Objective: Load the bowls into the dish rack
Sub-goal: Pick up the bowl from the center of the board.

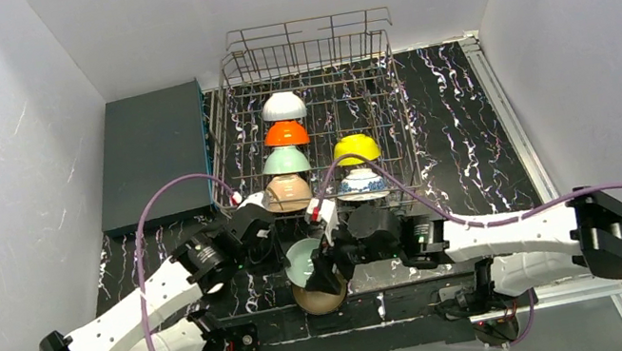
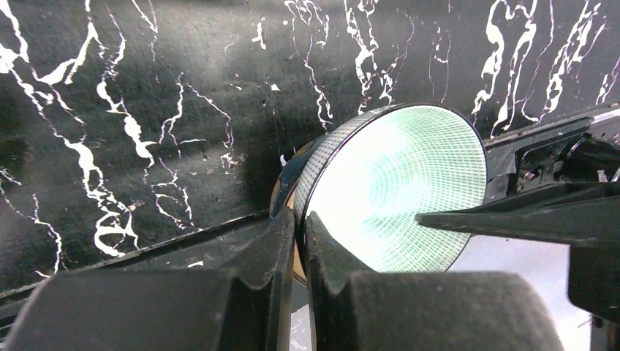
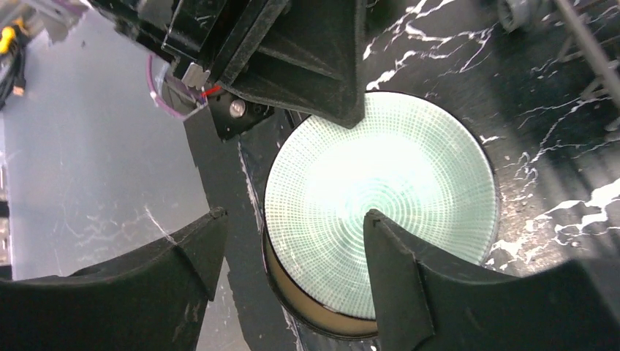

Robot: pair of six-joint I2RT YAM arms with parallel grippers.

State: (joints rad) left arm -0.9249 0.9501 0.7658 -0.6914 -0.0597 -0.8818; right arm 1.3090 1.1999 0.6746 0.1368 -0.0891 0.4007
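Left wrist view: the left end effector (image 2: pixel 301 232) is clamped on the mint bowl's (image 2: pixel 402 190) rim at 7 o'clock. The bowl is tilted over a tan bowl (image 1: pixel 320 301) on the bench (image 2: pixel 146 110). In the right wrist view the right end effector (image 3: pixel 292 245) stands apart, straddling that rim at 8 o'clock. Seen from above, the rack (image 1: pixel 308 41) lies at 12 o'clock, with six bowls (image 1: pixel 286 132) inside.

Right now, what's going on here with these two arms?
The left claw is shut on the rim of a pale green bowl, holding it tilted over a tan bowl near the arm bases. The right claw is open, its fingers straddling another part of that rim. Six other bowls sit in the dish rack.
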